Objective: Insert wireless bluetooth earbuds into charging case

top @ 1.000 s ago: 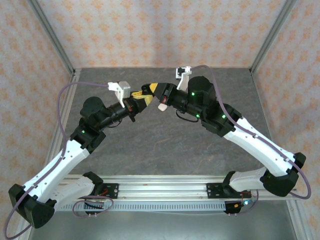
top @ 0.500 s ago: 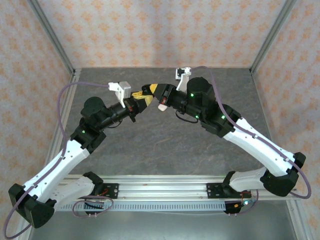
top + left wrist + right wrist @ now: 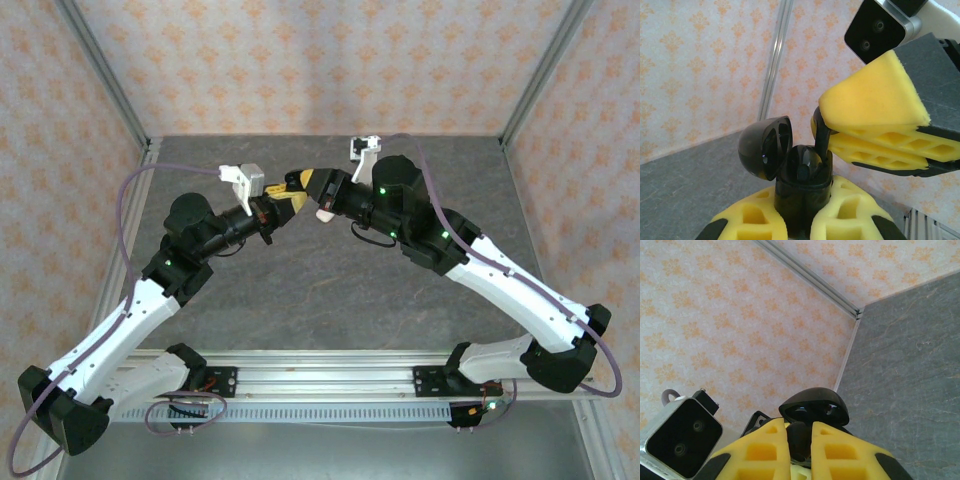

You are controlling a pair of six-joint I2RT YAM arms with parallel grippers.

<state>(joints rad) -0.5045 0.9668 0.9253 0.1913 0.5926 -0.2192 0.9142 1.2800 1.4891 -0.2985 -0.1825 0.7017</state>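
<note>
1. Left gripper (image 3: 802,216): closed on the lower body of the black case (image 3: 802,192), foam pads either side; case held upright, off the table (image 3: 330,290), mid-workspace where both arms meet.
2. Right gripper (image 3: 824,122): comes in from the right, fingers nipped on the stem of a black earbud (image 3: 821,137); bud tip sits at the case mouth, not yet fully seated as far as we can tell.
3. Case: small hard glossy shell, prob. light and rigid; slick plastic, so we'd rely on the soft pads and grip the flat flanks of the lower half.
4. Lid (image 3: 765,147): open, tipped back to the left; we judge the hinge the weak pt, so keep pads off lid and hinge and push straight down only.
5. Earbud: tiny, v. light, stiff, curved, smooth; likely to twist or squirt out of a pinch; best held by the stem w/ the head left free to find its socket, light squeeze only; a rounded shape in the other well (image 3: 807,162) may be a bud already in, can't confirm.
</note>
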